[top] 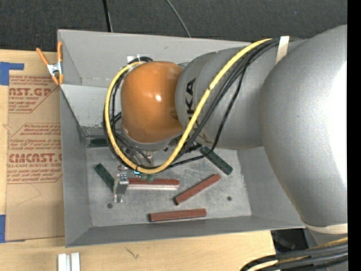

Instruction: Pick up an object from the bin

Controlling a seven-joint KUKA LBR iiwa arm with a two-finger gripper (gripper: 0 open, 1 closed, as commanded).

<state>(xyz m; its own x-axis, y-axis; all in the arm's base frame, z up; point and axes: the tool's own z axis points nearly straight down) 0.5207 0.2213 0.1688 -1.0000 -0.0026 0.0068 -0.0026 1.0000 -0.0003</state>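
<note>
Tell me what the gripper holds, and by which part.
Cannot be told: the gripper is down at the left end of a reddish-brown stick, contact unclear.

Pale wooden worktop [197, 253] along the near edge. On the far side a dark matt surface [254, 10]; a black cable [105, 10] and a thin pale wire [175, 10] trail across it. Light is even.

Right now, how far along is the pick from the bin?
Done: the gripper is down in the bin, at the left end of a red-brown stick. In hand: nothing is visibly held, and I cannot tell whether it grips that stick. Left: the grasp and the lift. A tilted stick and a front stick lie apart from it.
</note>
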